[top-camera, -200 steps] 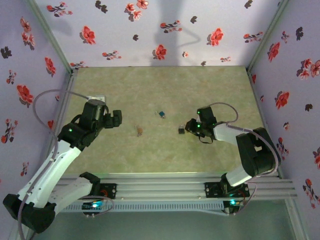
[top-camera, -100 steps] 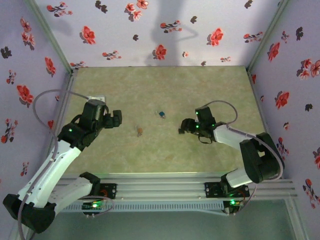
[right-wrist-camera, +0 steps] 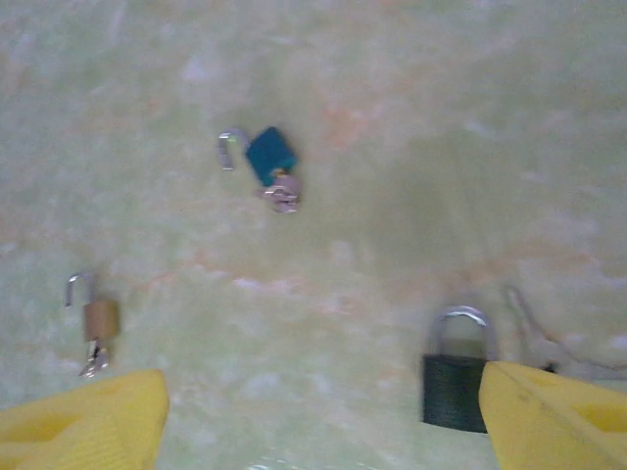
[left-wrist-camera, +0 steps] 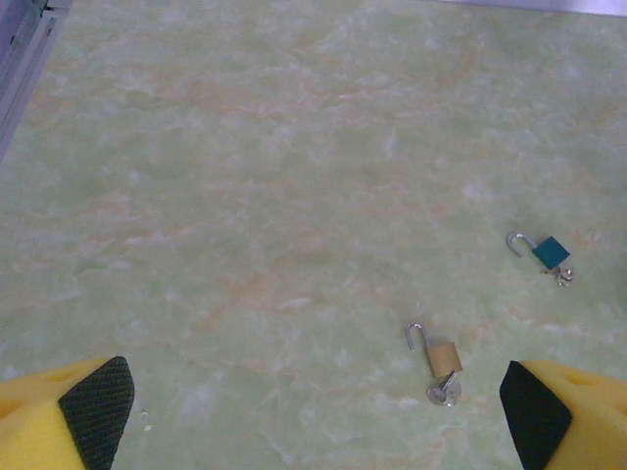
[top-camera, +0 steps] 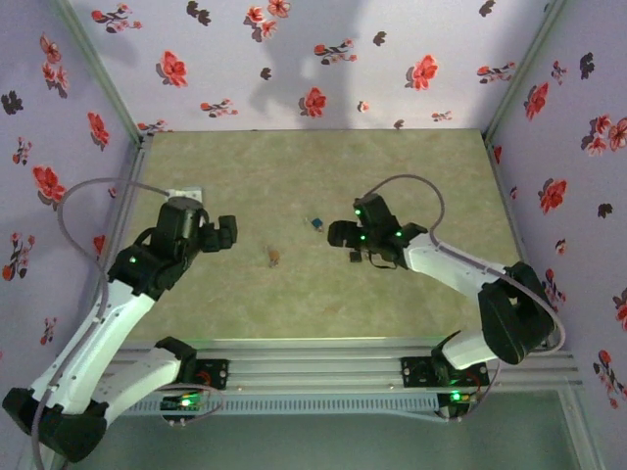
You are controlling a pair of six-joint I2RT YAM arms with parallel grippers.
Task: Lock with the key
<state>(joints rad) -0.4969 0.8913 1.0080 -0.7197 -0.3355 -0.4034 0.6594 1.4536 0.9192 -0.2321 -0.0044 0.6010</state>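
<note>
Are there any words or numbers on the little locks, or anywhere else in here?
No text can be read anywhere.
Blue padlock: no writing shows.
Brass padlock: too small and blurred to tell.
Black padlock: dark plain face, no letters show.
Flowered walls: flower prints, no words.

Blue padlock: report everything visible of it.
The blue padlock has a small, square, teal body and a silver shackle that stands open, one end free of the body. A silver key sits against the opposite end. It lies flat on the green marbled table, apart from the brass padlock and the black padlock. Nothing else touches it.
</note>
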